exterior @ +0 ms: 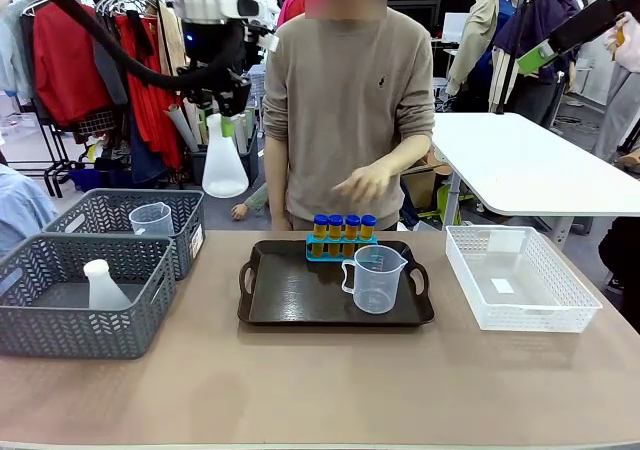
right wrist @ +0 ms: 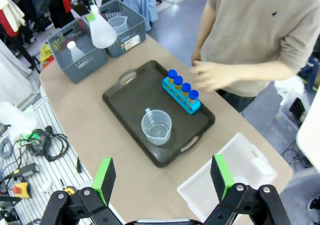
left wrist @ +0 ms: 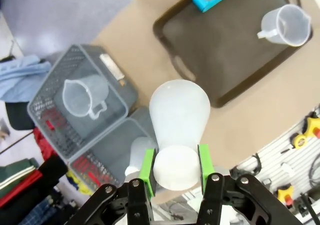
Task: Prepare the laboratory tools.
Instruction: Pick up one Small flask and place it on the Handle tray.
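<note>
Front view: two flasks [exterior: 224, 160], two beakers [exterior: 376, 279], four tubes [exterior: 343, 226].

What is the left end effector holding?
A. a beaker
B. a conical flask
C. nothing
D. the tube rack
B: the left end effector has its green pads clamped on the neck of a white conical flask, lifted high above the grey baskets.

Flask [exterior: 223, 162] held aloft, beaker [exterior: 377, 278] and racked tubes [exterior: 342, 227] on tray
</note>
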Robot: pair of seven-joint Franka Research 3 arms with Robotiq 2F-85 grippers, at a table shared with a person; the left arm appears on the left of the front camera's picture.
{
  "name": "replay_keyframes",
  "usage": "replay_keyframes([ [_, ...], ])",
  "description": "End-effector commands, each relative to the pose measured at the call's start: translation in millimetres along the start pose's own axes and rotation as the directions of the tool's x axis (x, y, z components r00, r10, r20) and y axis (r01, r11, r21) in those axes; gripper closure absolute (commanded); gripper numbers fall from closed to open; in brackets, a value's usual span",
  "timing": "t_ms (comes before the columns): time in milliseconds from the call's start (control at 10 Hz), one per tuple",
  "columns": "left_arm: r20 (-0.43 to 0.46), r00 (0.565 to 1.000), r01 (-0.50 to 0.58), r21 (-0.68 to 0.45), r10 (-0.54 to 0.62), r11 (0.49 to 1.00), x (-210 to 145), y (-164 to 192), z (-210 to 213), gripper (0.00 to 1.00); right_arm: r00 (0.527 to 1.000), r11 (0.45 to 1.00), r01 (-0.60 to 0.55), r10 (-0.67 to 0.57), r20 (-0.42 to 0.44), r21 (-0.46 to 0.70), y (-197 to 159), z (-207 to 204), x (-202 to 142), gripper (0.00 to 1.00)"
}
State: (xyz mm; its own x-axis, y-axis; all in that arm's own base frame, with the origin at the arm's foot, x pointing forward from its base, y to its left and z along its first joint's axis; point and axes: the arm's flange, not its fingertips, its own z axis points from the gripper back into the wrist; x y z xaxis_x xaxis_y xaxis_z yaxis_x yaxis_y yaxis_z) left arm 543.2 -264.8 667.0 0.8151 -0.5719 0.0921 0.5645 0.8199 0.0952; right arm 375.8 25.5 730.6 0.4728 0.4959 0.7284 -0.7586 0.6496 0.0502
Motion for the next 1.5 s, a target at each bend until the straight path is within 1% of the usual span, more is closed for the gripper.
replay_keyframes([
  [0, 0.041, 0.998, 0.039, -0.015, -0.039, 0.999, 16.9, -7.0, -5.2, 1.00, 1.000, 1.000, -0.006, 0.006, 0.003, 0.005, 0.6, 1.4, 0.3, 0.00],
  [100, 0.063, 0.995, 0.071, 0.001, -0.071, 0.997, 23.9, -15.4, -14.5, 1.00, 1.000, 1.000, -0.006, 0.006, 0.003, 0.005, 0.6, 1.4, 0.3, 0.00],
  [300, 0.057, 0.993, 0.100, -0.014, -0.099, 0.995, 33.8, -28.2, -34.2, 1.00, 1.000, 1.000, -0.006, 0.006, 0.003, 0.005, 0.6, 1.4, 0.3, 0.00],
  [500, 0.066, 0.990, 0.124, -0.043, -0.121, 0.991, 37.5, -36.8, -42.4, 1.00, 1.000, 1.000, -0.006, 0.006, 0.003, 0.005, 0.6, 1.4, 0.3, 0.00],
  [600, 0.054, 0.995, 0.087, -0.025, -0.085, 0.996, 37.9, -34.3, -40.6, 1.00, 1.000, 1.000, -0.006, 0.006, 0.003, 0.005, 0.6, 1.4, 0.3, 0.00],
  [900, 0.053, 0.994, 0.099, -0.032, -0.097, 0.995, 40.9, -37.4, -46.5, 1.00, 1.000, 1.000, -0.006, 0.006, 0.003, 0.005, 0.6, 1.4, 0.3, 0.00],
  [1000, 0.070, 0.981, 0.182, -0.019, -0.180, 0.983, 33.7, -45.6, -51.6, 1.00, 1.000, 1.000, -0.006, 0.006, 0.003, 0.005, 0.6, 1.4, 0.3, 0.00],
  [1100, 0.038, 0.978, 0.209, -0.068, -0.207, 0.976, 40.6, -51.6, -73.2, 1.00, 1.000, 1.000, -0.006, 0.006, 0.003, 0.005, 0.6, 1.4, 0.3, 0.00],
  [1200, 0.049, 0.972, 0.232, -0.076, -0.229, 0.970, 48.4, -51.8, -92.6, 1.00, 1.000, 1.000, -0.006, 0.006, 0.003, 0.005, 0.6, 1.4, 0.3, 0.00],
  [1300, 0.030, 0.968, 0.250, -0.109, -0.248, 0.962, 54.0, -54.8, -109.3, 1.00, 1.000, 1.000, -0.006, 0.006, 0.003, 0.005, 0.6, 1.4, 0.3, 0.00],
  [1400, 0.016, 0.966, 0.259, -0.108, -0.259, 0.960, 58.5, -62.3, -126.0, 1.00, 1.000, 1.000, -0.006, 0.006, 0.003, 0.005, 0.6, 1.4, 0.3, 0.00],
])
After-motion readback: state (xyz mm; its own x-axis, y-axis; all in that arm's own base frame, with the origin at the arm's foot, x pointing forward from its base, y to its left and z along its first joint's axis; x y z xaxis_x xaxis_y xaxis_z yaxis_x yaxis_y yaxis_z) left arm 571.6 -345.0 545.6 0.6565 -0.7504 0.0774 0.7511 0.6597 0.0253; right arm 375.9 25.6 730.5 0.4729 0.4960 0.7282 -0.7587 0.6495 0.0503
